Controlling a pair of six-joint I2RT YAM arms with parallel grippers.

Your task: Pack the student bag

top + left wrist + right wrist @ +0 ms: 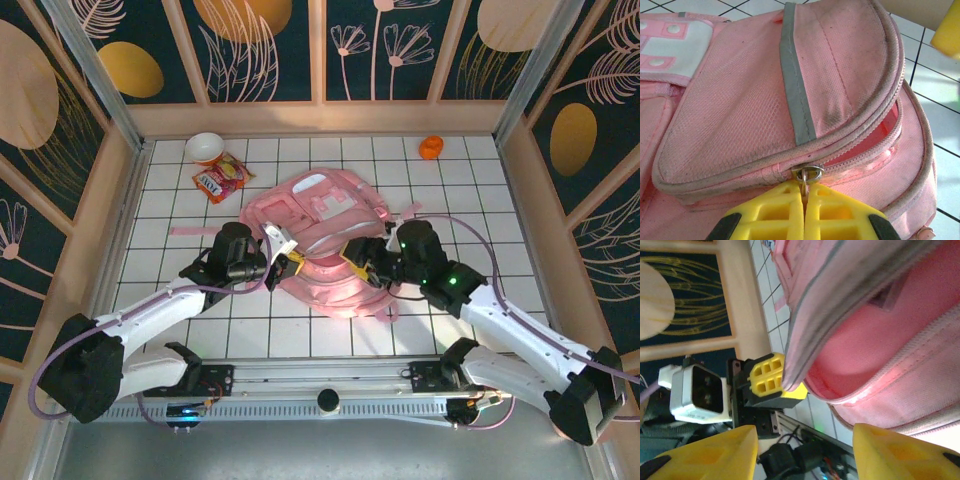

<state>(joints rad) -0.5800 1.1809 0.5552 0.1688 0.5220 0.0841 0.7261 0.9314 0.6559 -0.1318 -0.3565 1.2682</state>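
The student bag (322,205) is a big pink backpack lying flat in the middle of the tiled table. My left gripper (291,263) is at its near left rim, and in the left wrist view its yellow fingers (785,210) are shut on the metal zipper pull (808,175) of the main compartment. The zip (875,145) is parted to the right of the pull, showing the pink lining. My right gripper (354,258) hangs open at the bag's near right rim. Its fingertips (710,452) stand wide apart below the lifted flap and open mouth (875,335), with nothing between them.
A white bowl (204,147) and a red snack packet (221,180) lie at the back left. A small orange object (431,147) sits at the back right. Wooden walls close the table on three sides, and a metal rail (320,375) runs along the near edge.
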